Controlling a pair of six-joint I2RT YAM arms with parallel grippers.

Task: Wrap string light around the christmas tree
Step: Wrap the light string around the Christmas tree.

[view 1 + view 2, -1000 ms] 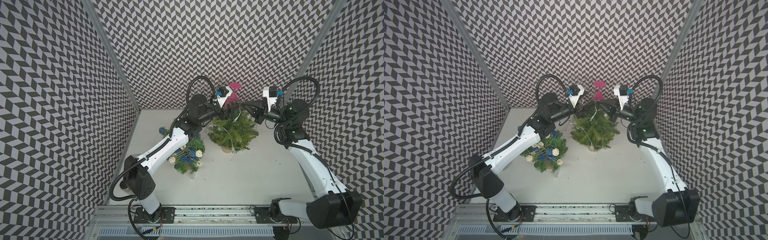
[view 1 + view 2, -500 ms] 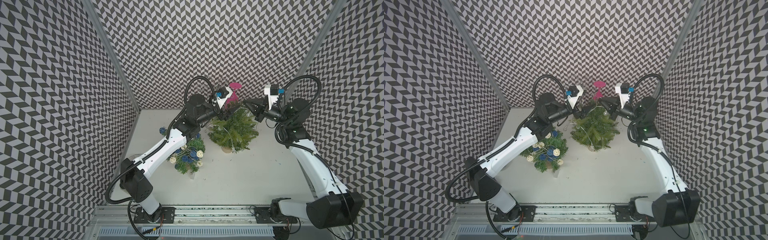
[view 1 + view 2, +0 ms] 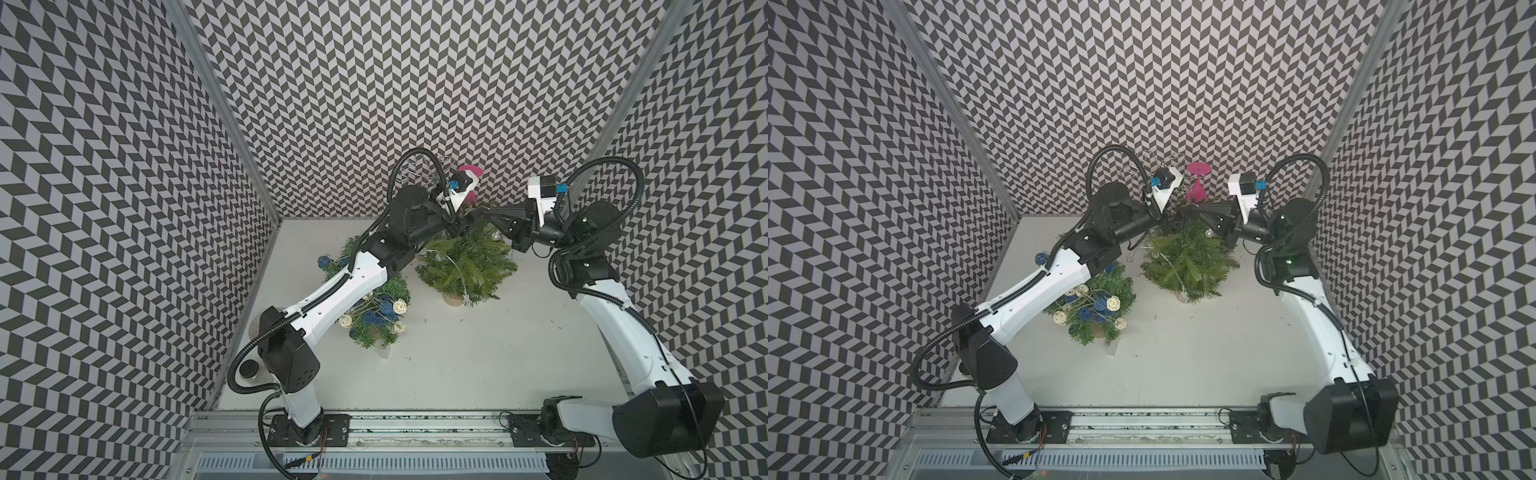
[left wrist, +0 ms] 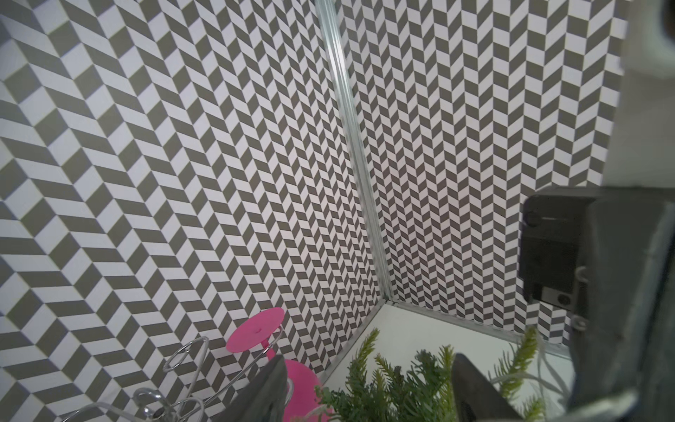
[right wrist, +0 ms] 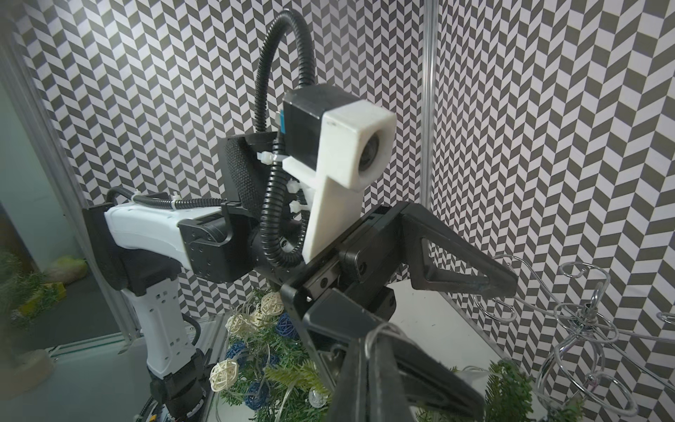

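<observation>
Right gripper [image 5: 372,341] first: its fingers are clenched tight, and a thin clear loop of the string light [image 5: 380,327] comes out at the pinched tips, so I call that a grasp on the wire. In a top view that closed black wedge [image 3: 487,212] points in over the top of the christmas tree [image 3: 465,262], which stands upright in its small pot near the back of the white table [image 3: 478,353].

Left gripper [image 4: 369,361] now: released, jaws well apart, nothing between them that I can call held. From its own wrist camera the two dark fingers [image 4: 270,387] frame the green tips of the tree's crown. From the right wrist, the lower left finger sits just beside the right gripper's tips (whether they actually touch, I cannot tell).

The rest of the light runs as a pale strand down through the branches on the near side of the tree, with a clear bulb or two showing among the needles.

Beside it, under the left arm, there is a second small tree [image 3: 374,316] hung with blue and white wicker balls. Against the back wall I see a pink stand [image 3: 1198,183] and a bent wire rack [image 5: 584,318].
</observation>
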